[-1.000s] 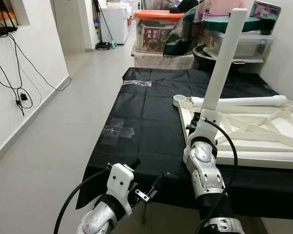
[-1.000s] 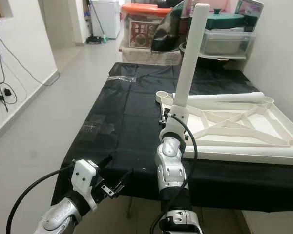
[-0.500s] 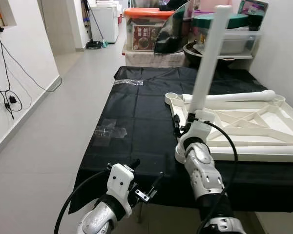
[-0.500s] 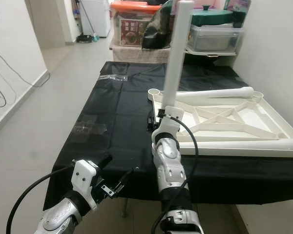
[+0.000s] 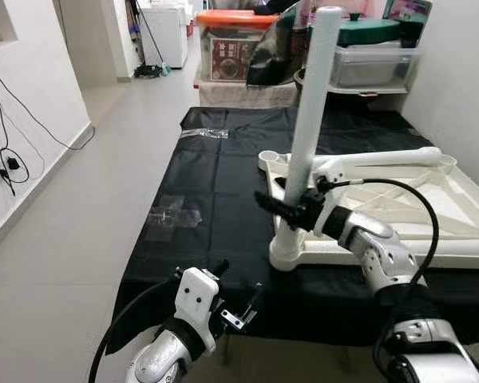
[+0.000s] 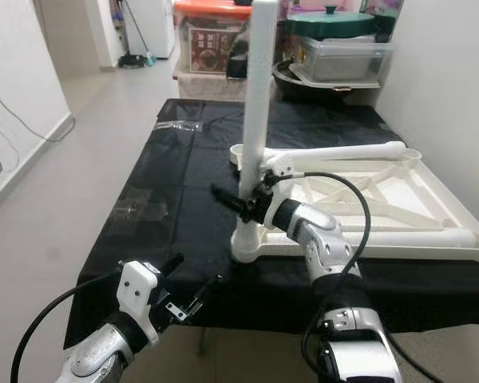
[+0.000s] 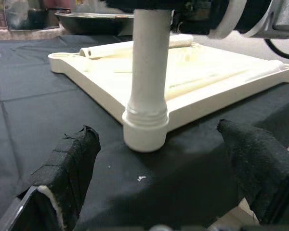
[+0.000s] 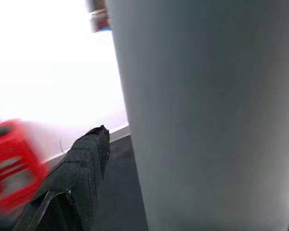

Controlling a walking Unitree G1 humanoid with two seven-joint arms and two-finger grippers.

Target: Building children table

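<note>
An upright white table leg [image 5: 310,128] stands at 12 o'clock, the white tabletop [image 5: 431,219] filling the cloth toward 2 o'clock. Bare black cloth [image 5: 215,191] lies open toward 10 o'clock.

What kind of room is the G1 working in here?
Likely a home hallway or storage corner: tiled floor, stacked plastic storage bins and a white appliance behind a black-draped table holding the upturned tabletop.

White walls [image 5: 32,96], grey tiled floor [image 5: 88,199], stacked storage boxes [image 5: 247,48]
</note>
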